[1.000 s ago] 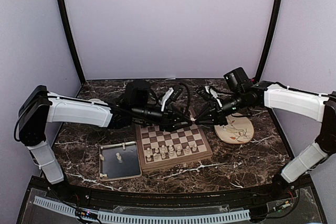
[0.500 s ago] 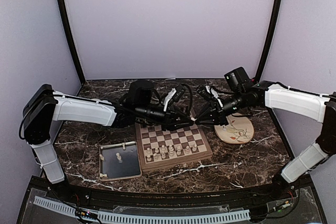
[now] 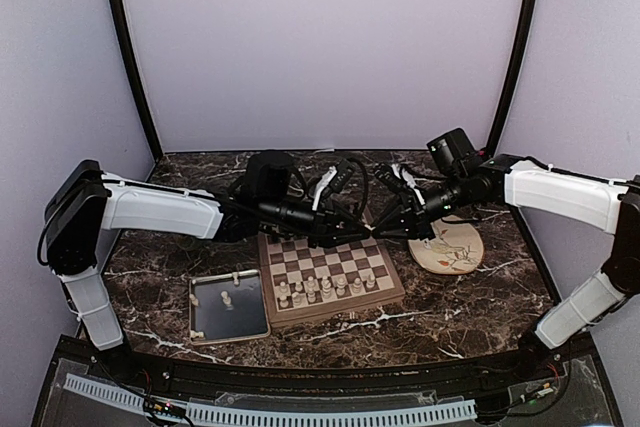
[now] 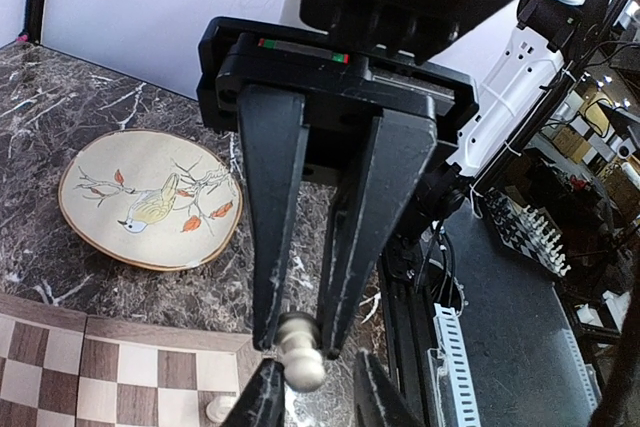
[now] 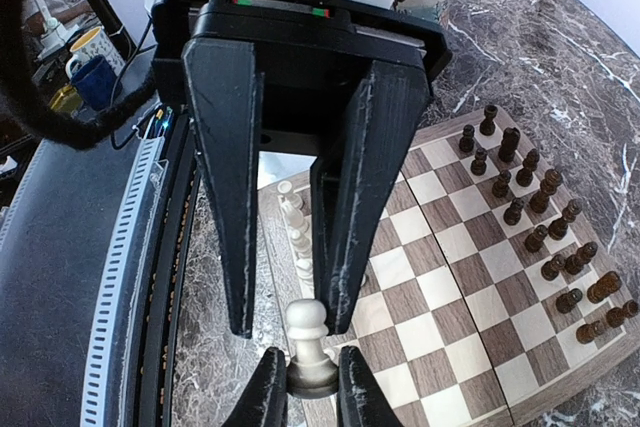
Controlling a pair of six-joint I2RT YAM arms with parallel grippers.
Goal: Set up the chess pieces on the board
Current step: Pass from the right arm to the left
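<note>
Markings: short red and green bars (image 4: 300, 47) on the housing of each tool; the plate (image 4: 150, 197) is painted with a yellow bird on twigs with red leaves.
Right tool (image 5: 310, 392): pinching the foot of a cream-white pawn (image 5: 306, 342), one finger on either side of it.
Left tool (image 4: 315, 392): spread around the head of the same pawn. One finger lies against the head and a gap shows on the other side.
Pawn attitude: held off the surface between the two tools, which meet tip to tip, with its foot toward the right tool and its head toward the left tool.
Pawn position: over the far right corner of the board (image 3: 350, 262), by its pale border, with the plate just beyond to the right.
Board: flat on the marble bench (image 3: 450, 307), between the tray (image 3: 245, 325) on its left and the plate on its right.
White pieces (image 3: 320, 289): standing upright, grouped on the two near rows.
Dark pieces (image 5: 530, 207): standing on the two rows at the opposite side, seen from the right wrist.
Tray: just beside the board's left edge, with a single white piece (image 3: 227, 299) standing in it.
</note>
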